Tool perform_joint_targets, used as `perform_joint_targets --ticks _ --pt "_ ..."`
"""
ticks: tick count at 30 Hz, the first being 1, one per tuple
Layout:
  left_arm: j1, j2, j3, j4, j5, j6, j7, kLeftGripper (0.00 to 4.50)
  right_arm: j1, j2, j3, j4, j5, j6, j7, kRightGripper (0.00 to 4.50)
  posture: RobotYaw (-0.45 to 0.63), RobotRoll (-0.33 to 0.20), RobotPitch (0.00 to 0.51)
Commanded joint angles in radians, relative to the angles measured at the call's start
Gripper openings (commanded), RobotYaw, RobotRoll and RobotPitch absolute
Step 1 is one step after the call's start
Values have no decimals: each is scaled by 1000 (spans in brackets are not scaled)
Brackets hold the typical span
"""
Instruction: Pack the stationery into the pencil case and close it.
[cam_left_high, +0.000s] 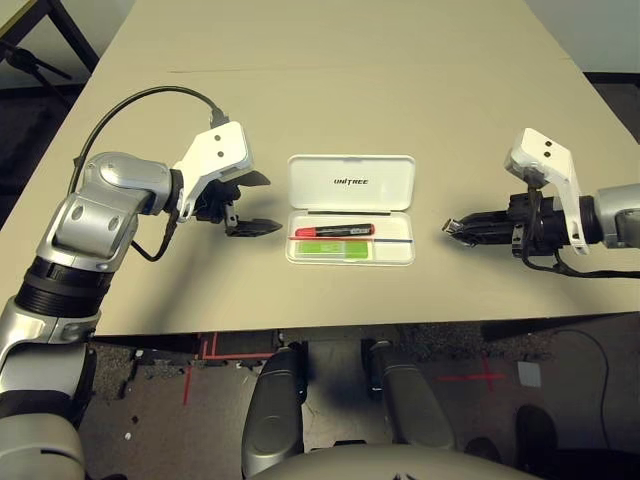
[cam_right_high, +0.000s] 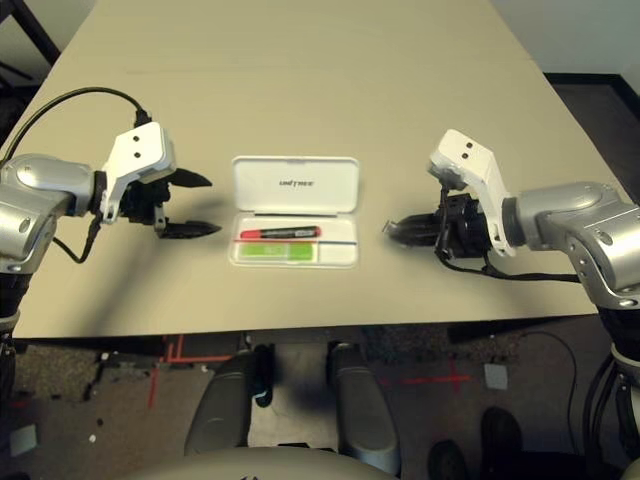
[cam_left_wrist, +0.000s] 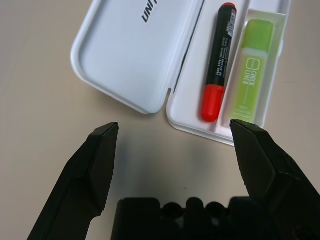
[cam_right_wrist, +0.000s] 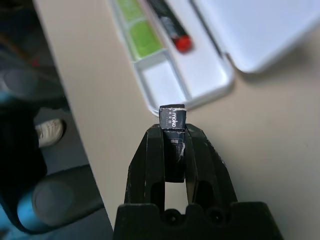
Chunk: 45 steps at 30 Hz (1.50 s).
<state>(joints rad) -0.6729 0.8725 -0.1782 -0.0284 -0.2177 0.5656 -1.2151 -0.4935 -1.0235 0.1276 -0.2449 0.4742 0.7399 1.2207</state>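
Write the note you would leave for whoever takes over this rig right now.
Left end effector: open, empty, beside the pencil case.
Right end effector: shut on the small dark block, held off the case's other end.
Case lies open on the table; the marker and green stick lie inside.
Done: two items packed.
Left: put the block in the free compartment, then shut the lid.
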Motion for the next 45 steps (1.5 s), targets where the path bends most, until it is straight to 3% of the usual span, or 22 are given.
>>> perform_joint_targets --ticks 1,10,22,32,37,43,45 --pt "3 1 -3 -9 0 -7 -8 4500 -29 35 87 22 -77 -125 54 293 -7 0 206" --pt "26 8 13 -32 -25 -24 -32 4500 -143 194 233 142 -266 -311 66 293 18 0 201" --pt "85 14 72 -44 -104 -79 -99 4500 -171 275 243 216 -349 -374 75 293 34 0 207" --pt "88 15 78 -43 -109 -82 -90 4500 -160 306 246 234 -384 -407 67 293 36 0 206" --pt "83 13 77 -31 -104 -90 -88 4500 -159 311 234 230 -356 -381 90 1964 31 0 205" --pt "78 14 76 -5 -100 -104 -92 4500 -159 308 194 246 -314 -393 109 4300 26 0 204" --pt "73 16 79 18 -94 -115 -89 4500 -162 302 167 263 -263 -379 152 4482 23 0 204"
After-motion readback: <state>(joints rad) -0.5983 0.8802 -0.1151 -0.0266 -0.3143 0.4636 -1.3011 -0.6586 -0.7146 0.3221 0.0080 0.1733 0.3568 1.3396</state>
